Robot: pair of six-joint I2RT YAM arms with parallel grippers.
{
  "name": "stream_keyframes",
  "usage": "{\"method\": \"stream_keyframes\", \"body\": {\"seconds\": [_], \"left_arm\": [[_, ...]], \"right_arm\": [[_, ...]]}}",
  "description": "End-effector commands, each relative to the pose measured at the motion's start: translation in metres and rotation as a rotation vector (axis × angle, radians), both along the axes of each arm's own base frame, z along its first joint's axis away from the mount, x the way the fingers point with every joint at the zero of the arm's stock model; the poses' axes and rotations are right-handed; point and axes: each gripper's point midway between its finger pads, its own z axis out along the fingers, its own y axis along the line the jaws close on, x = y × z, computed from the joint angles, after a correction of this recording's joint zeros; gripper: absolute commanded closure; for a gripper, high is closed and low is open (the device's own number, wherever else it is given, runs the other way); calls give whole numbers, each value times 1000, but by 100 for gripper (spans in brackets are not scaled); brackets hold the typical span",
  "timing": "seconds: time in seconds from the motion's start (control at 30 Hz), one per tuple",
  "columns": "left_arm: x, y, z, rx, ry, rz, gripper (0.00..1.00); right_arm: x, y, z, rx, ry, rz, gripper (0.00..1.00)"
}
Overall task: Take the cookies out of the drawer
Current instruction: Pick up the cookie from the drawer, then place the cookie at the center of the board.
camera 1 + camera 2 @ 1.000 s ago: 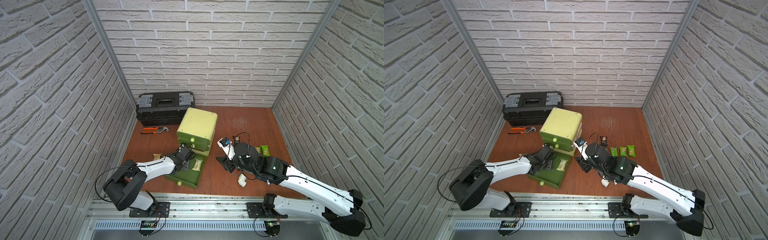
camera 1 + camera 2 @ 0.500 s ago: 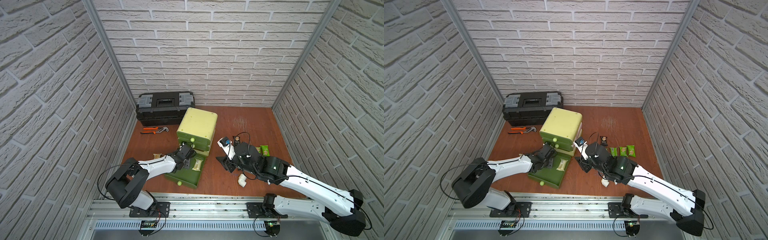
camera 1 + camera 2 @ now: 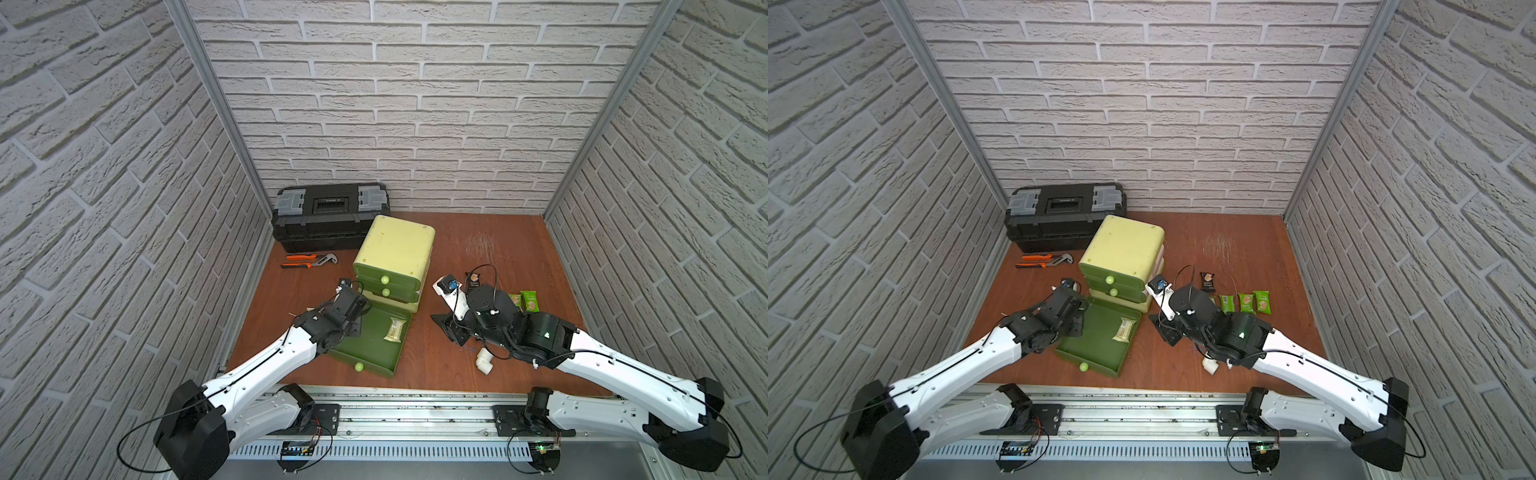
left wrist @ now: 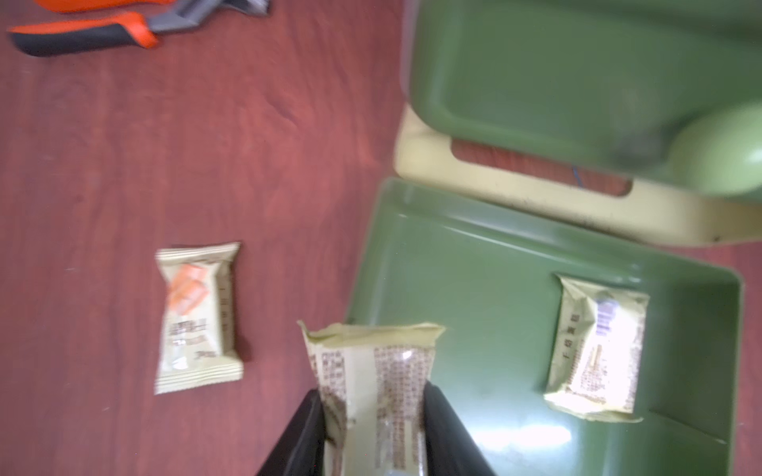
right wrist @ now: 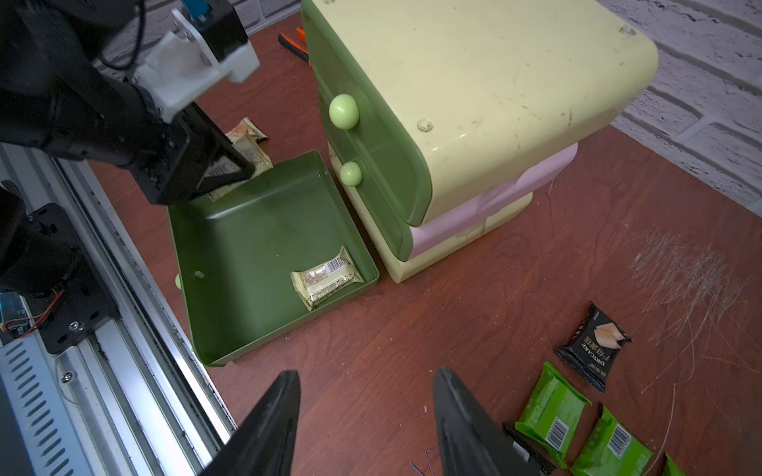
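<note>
Left wrist view, items counted left to right. Pliers (image 4: 82, 33): one pair, orange-handled, on the bench (image 4: 123, 165). Beige cookies: three. First beige cookie (image 4: 198, 317) lies flat on the bench just beside the drawer (image 4: 474, 268); second beige cookie (image 4: 371, 358) is pinched in the left pincer (image 4: 373, 391) over the drawer's left rim; third beige cookie (image 4: 593, 350) lies inside the drawer near its right wall. Cabinet (image 3: 1121, 245): one, with two knobbed drawers (image 3: 1129, 282) shut. Right pincer (image 5: 367, 373): spread, holding nothing, above bare bench. Black cookies (image 3: 1207, 281): two. Green cookies (image 3: 1246, 302): three in a row. All lie on the bench right of the cabinet. Pipe elbow (image 3: 1210, 365): one, white.
</note>
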Motion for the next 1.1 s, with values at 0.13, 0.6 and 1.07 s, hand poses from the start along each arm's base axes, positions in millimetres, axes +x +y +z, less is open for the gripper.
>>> {"method": "stream_keyframes", "body": {"seconds": [0.13,0.6,1.07], "left_arm": [[13,40,1,-64,71,35,60],[52,46,-52,-155,258,6,60],[51,54,-80,-180,395,79,43]], "right_arm": [[5,10,16,54,-23,12,44],[6,18,15,51,-10,34,44],[4,14,15,47,-14,31,44]]}}
